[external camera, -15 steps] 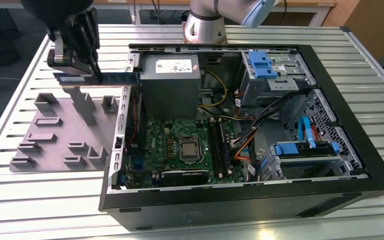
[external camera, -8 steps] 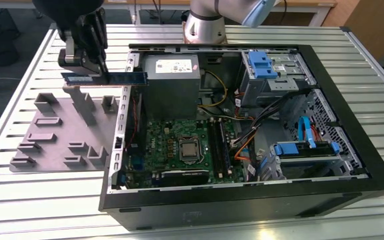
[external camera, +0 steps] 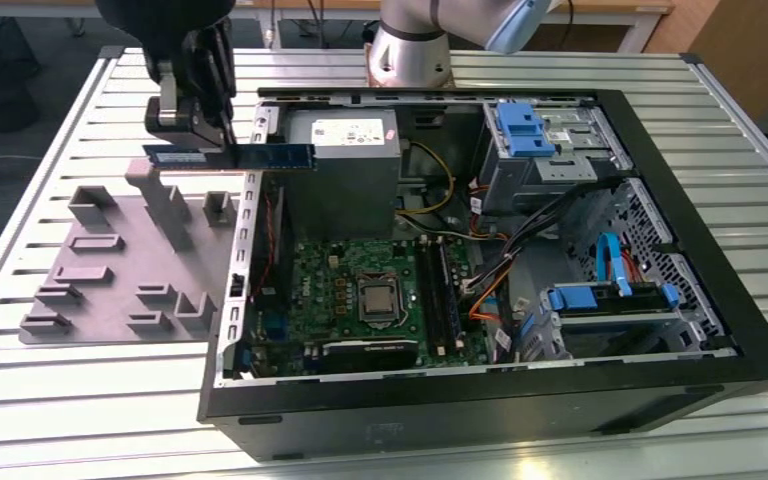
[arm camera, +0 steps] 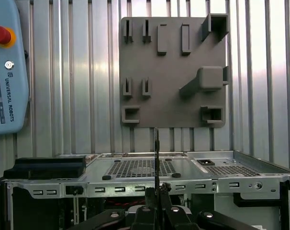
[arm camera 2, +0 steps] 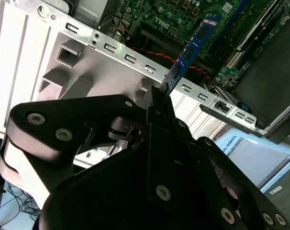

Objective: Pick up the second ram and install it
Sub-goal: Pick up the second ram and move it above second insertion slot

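Note:
My gripper is shut on the second ram, a long thin dark blue stick held level in the air. It hangs above the gap between the gray tray and the rear wall of the open computer case, towards the exterior view's left. In the second wrist view the ram juts out from between the black fingers, pointing towards the motherboard. In the first wrist view the ram appears edge-on as a thin line above the gripper. The motherboard with its ram slots lies inside the case.
The tray carries several upright blocks. Inside the case are a power supply, blue drive brackets and loose cables. A teach pendant lies on the slatted metal table. The arm's base stands behind the case.

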{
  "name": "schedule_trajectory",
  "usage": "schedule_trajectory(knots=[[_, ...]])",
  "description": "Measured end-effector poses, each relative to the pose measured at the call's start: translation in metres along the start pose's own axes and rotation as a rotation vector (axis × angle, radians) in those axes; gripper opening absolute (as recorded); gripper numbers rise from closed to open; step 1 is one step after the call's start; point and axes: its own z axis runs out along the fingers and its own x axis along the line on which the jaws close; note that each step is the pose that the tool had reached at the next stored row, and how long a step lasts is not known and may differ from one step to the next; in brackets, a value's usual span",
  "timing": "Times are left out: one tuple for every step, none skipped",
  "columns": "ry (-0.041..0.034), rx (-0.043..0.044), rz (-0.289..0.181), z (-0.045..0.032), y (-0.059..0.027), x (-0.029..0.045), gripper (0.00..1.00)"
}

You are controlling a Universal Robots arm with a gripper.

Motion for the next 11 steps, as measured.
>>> schedule_trajectory(knots=[[-0.0001,0.0000,0.000,0.0000,-0.0011,0.0000,0.14],[0.0000,0.0000,0.000,0.0000,-0.0019,-0.0001,0.14],[0.0000,0.0000,0.000,0.0000,-0.0021,-0.0001,0.14],[-0.0001,0.0001,0.000,0.0001,-0.0023,-0.0001,0.14],[0.0000,0.0000,0.000,0.0000,-0.0025,-0.0001,0.14],[0.0000,0.0000,0.000,0.0000,-0.0026,-0.0001,0.14],[0.0000,0.0000,0.000,0.0000,-0.0026,-0.0001,0.14],[-0.0001,0.0000,0.000,0.0000,-0.0026,-0.0001,0.14],[-0.0001,0.0000,0.000,0.0000,-0.0029,-0.0001,0.14],[-0.0001,0.0000,0.000,0.0000,-0.0032,-0.0002,0.14],[0.0000,0.0000,0.000,0.0000,-0.0036,-0.0002,0.14]])
